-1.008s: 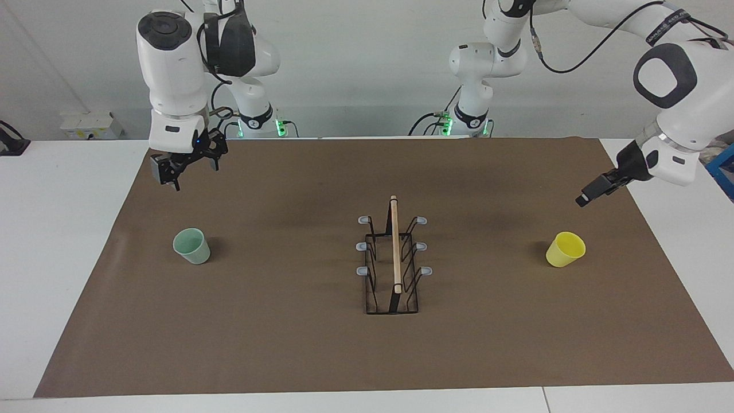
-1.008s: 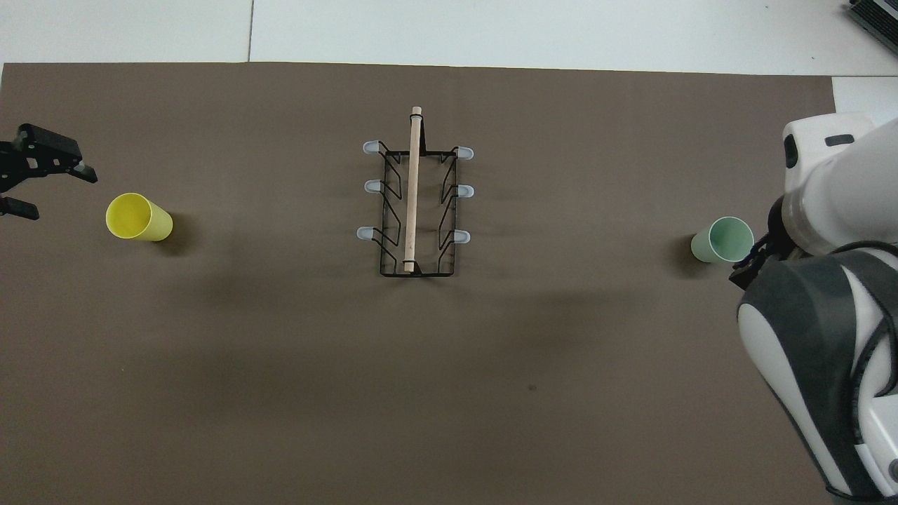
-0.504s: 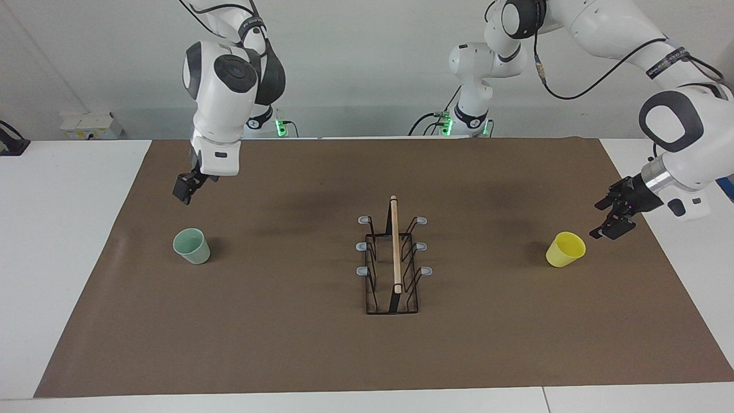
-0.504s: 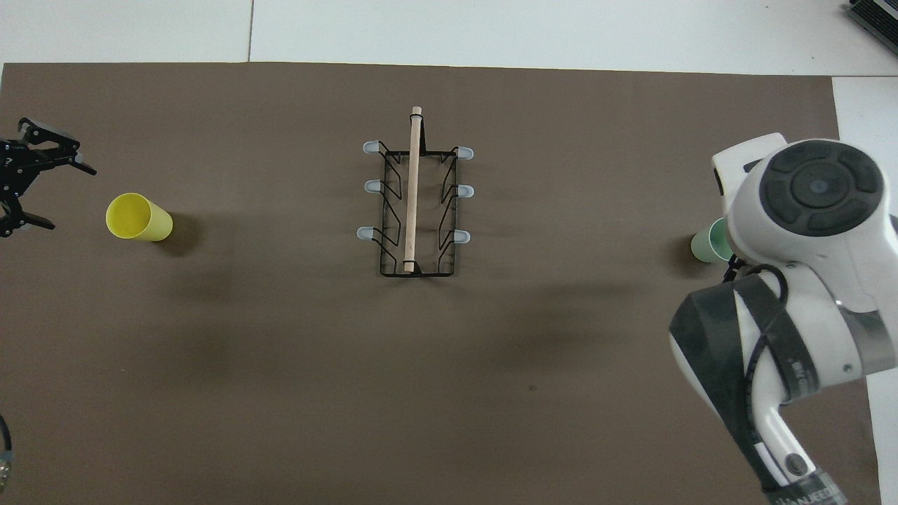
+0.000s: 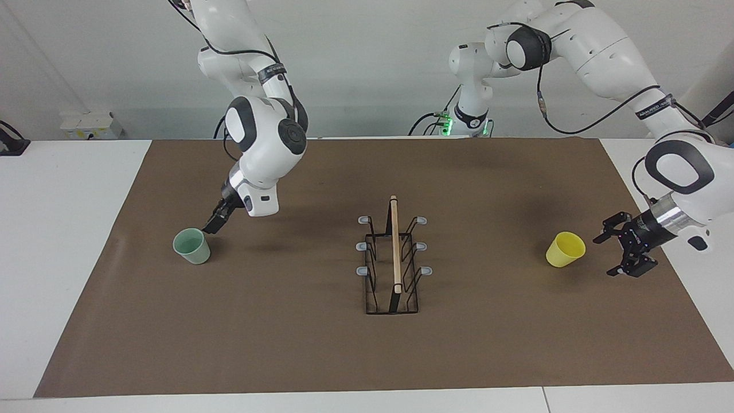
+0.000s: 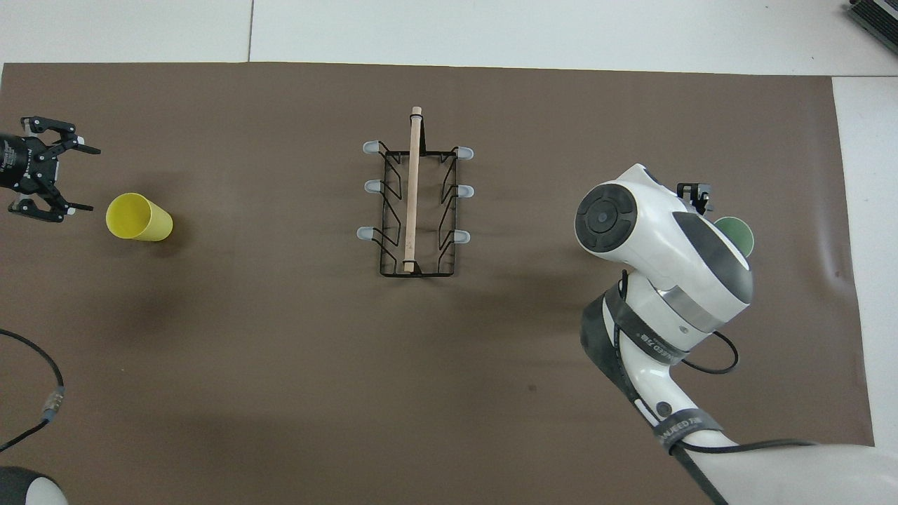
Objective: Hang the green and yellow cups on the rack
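At the centre of the frame, the rack [image 5: 394, 258] stands bare on the brown-covered worktop [image 5: 287, 355], all six grey-tipped prongs unused, as both Franka arms close in on their cups. Over the past second the right gripper [image 5: 213, 223] has swung down from high in the upper part of the facing view to hang just beside the rim of the green cup [image 5: 192, 246], on the side nearer the rack. Its fingers are spread and grasp nothing; whether they touch the rim cannot be told. The cup stands upright, mouth up, toward the right arm's end of the worktop, well apart from the rack.

At the other end, the left gripper [image 5: 609, 254] has dropped from above the mat's edge to cup height, turned side-on. Its fingers [image 5: 603, 236] are released wide and point at the yellow cup [image 5: 565, 249], near it but clearly apart. That cup stands upright on the mat with its mouth up, level with the rack's middle.

Neither cup has shifted. The descent suggests the reaching stage is nearly over and the two grasps come next. Both cups are yet to be lifted, carried to the middle and set over a prong.
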Controlling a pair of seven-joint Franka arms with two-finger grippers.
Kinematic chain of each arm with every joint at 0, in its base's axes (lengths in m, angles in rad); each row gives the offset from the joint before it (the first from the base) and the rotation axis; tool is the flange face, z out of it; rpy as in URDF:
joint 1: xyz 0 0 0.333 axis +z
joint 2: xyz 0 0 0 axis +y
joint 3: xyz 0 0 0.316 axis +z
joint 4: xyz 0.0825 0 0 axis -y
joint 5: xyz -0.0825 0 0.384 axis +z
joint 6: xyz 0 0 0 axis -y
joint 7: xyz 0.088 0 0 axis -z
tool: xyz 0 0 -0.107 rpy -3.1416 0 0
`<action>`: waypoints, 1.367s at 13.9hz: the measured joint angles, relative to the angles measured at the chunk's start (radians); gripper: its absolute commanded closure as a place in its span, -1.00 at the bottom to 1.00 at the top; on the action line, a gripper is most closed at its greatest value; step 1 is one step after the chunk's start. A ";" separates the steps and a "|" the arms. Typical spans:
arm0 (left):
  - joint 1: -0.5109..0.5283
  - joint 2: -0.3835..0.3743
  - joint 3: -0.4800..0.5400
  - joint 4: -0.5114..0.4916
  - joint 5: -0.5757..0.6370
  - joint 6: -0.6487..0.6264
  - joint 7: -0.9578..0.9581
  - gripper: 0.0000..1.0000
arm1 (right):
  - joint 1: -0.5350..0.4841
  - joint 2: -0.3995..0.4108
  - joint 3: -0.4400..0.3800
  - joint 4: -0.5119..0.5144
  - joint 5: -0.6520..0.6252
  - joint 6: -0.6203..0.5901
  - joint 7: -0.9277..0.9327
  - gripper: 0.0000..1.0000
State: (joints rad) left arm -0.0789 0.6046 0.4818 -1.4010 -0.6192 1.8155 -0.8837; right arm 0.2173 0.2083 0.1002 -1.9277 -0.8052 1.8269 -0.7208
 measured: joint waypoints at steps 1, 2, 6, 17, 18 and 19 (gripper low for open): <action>0.000 0.007 0.010 -0.001 0.000 0.002 -0.011 -1.00 | 0.001 0.012 0.000 -0.014 -0.035 0.014 -0.002 -1.00; 0.000 0.011 0.022 -0.009 0.000 0.008 -0.018 -1.00 | 0.004 0.030 0.000 -0.026 -0.074 0.024 -0.008 -1.00; 0.002 0.004 0.047 -0.116 -0.016 0.032 -0.029 -1.00 | 0.058 0.137 0.000 -0.038 -0.208 0.027 -0.013 -1.00; -0.012 -0.126 0.040 -0.450 -0.388 0.134 -0.073 -1.00 | 0.023 0.180 -0.007 -0.143 -0.443 0.132 -0.040 -1.00; -0.022 -0.128 0.039 -0.463 -0.409 0.155 -0.079 -1.00 | 0.011 0.180 -0.007 -0.152 -0.458 0.141 -0.032 -1.00; -0.031 -0.130 0.035 -0.477 -0.427 0.180 -0.083 -1.00 | 0.001 0.180 -0.008 -0.161 -0.467 0.141 -0.014 -1.00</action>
State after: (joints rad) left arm -0.1103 0.4748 0.5168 -1.8779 -1.0461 1.9956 -0.9671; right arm 0.2179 0.3886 0.0927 -2.0885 -1.2723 1.9682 -0.7343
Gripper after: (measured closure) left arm 0.000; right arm 0.000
